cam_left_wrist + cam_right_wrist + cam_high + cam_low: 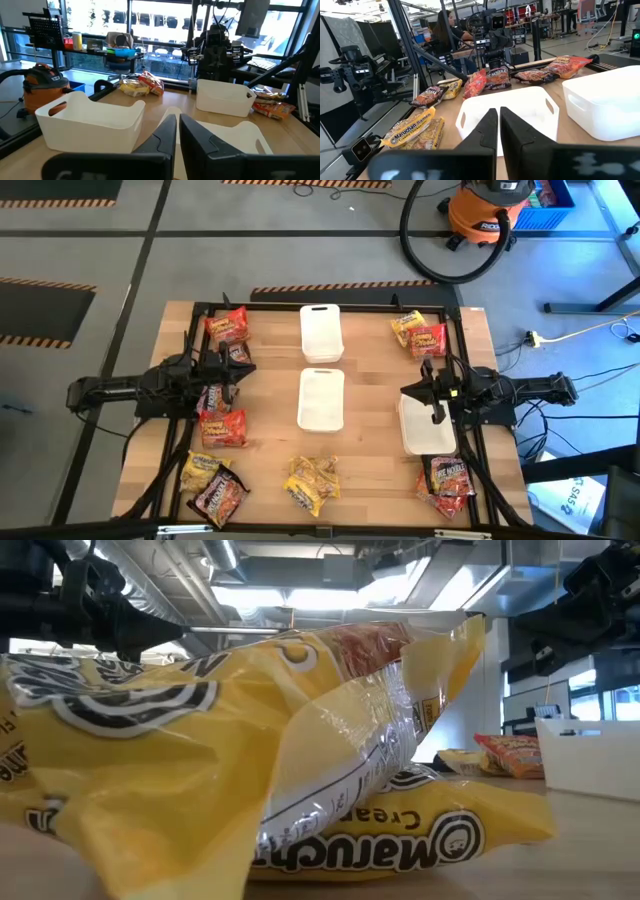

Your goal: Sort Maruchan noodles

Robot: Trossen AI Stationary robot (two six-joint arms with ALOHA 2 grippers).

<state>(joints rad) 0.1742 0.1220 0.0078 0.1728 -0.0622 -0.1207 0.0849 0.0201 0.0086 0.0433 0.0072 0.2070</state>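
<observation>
Both grippers, left [228,370] and right [428,392], hang shut and empty above the table's two sides. Maruchan noodle packets [311,481] lie scattered around three white trays [321,399]. Packets look light, crinkly, probably slippery and brittle inside; pinching a sealed edge seems safest.

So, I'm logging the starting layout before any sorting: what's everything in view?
Noodle packets: about a dozen, yellow, red-orange and dark maroon, scattered in small groups near the table's corners, along its left side and at its near edge.
Trays: three, white, two down the table's middle, one on the right under the right arm.
Table: one, light wood.
Shop vacuum: one, orange and black, on the floor beyond the table.
Person: one, in the room behind, seen from the right wrist.
Left gripper: shut, over the left-side packets.
Right gripper: shut, by the right tray.
</observation>
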